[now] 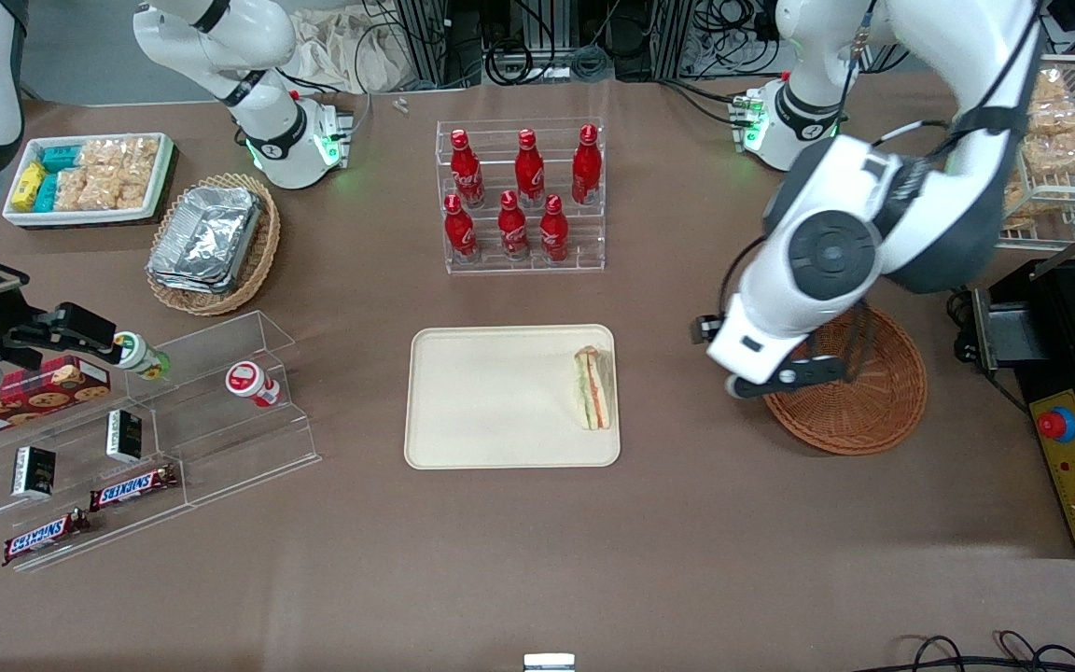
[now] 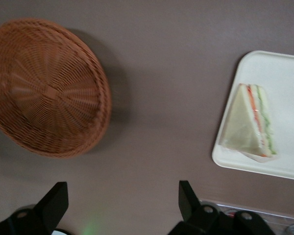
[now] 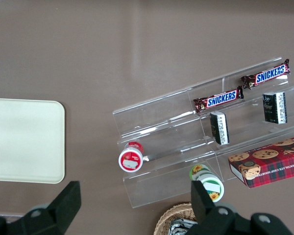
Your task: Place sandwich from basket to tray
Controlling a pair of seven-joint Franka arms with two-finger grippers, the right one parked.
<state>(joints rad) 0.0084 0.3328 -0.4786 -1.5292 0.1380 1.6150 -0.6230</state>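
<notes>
Resting on its side on the cream tray, the sandwich lies by the rim nearest the wicker basket, its long axis running toward the front camera. That basket holds nothing. The left gripper hangs above the table between tray and basket, jaws spread and gripping nothing, so I'd judge the placing done.

A brown table seen from above. A round woven basket sits with nothing in it. Well apart from it lies a cream tray, with a wrapped triangular sandwich resting on it close to the rim nearest the basket. The gripper hangs above the table between them, its two dark fingers spread wide.
</notes>
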